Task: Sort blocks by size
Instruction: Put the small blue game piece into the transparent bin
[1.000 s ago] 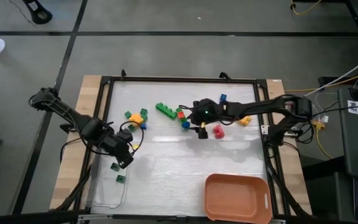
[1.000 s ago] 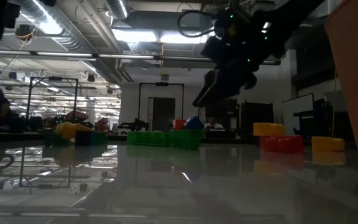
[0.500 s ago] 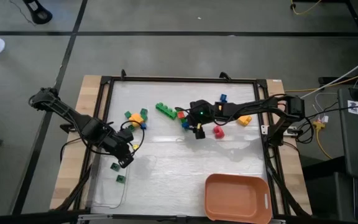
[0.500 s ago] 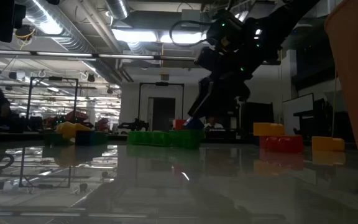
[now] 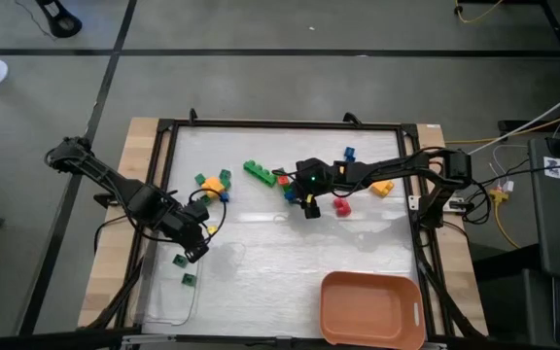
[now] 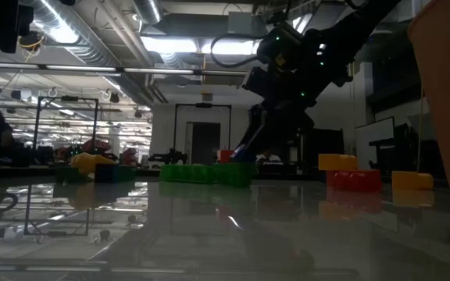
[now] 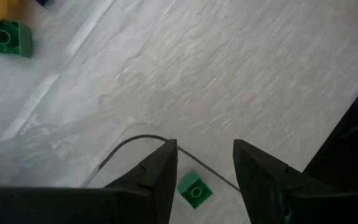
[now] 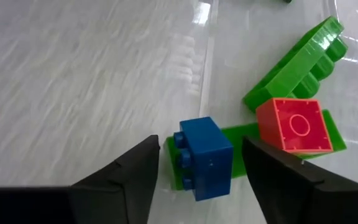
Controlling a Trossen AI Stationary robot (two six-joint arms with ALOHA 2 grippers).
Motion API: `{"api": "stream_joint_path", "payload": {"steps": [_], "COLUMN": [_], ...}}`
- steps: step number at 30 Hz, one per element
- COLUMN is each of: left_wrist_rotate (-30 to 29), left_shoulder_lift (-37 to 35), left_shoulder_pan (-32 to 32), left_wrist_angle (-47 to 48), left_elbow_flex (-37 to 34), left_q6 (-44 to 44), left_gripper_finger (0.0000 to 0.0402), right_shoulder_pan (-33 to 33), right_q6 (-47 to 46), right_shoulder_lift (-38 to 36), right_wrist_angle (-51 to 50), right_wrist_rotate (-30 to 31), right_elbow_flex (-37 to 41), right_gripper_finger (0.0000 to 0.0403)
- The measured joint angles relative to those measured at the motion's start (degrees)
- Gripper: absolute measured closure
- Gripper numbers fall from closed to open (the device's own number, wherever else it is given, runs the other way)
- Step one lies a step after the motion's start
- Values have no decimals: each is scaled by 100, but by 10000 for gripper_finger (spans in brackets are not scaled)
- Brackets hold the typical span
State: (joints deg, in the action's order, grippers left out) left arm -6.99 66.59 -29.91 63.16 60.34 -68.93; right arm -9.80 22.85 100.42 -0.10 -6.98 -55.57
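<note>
The right arm reaches from the right edge of the table (image 5: 261,282) across to the middle, and the right gripper (image 5: 306,203) hangs low over the central group of blocks. The left arm is bent over the left side, with the left gripper (image 5: 194,247) near the left edge.

The high view shows only the dark wrist above the bricks. The right wrist view shows more: a blue brick (image 8: 205,158) lies on its side between the two fingers (image 8: 129,177), and they are apart on both sides of it, not yet pressing it. Just beside it sits a red cube (image 8: 294,125), resting on a flat green piece, with a long green brick (image 8: 297,59) tilted behind it. The low view shows the gripper coming down behind the row of green bricks (image 6: 205,173).

In the left wrist view the left gripper's fingers stand partly apart and hold nothing; a small green cube (image 7: 195,189) lies on the table between them, and another green cube (image 7: 5,38) farther off.
</note>
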Motion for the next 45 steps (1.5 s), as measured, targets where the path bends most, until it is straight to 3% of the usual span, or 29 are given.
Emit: {"api": "stream_joint_path", "payload": {"steps": [13, 22, 28, 38, 45], "left_wrist_rotate": [-266, -291, -375, -375, -985], "left_shoulder_lift": [0, 0, 0, 0, 0], "left_shoulder_pan": [0, 0, 0, 0, -2], "left_wrist_angle": [1, 0, 2, 2, 7], "left_elbow_flex": [0, 0, 0, 0, 0], "left_q6": [37, 37, 37, 39, 380], "left_gripper_finger": [258, 258, 258, 258, 258], "right_shoulder_pan": [2, 2, 2, 4, 165], "right_q6": [-33, -46, -50, -50, -402], "right_shoulder_lift": [-7, -7, -22, -26, -31], "right_wrist_angle": [2, -1, -32, -908, -911], "right_wrist_rotate": [9, 9, 11, 0, -650], "right_elbow_flex": [0, 0, -12, -803, -1278], "right_gripper_finger": [311, 289, 304, 294, 297]}}
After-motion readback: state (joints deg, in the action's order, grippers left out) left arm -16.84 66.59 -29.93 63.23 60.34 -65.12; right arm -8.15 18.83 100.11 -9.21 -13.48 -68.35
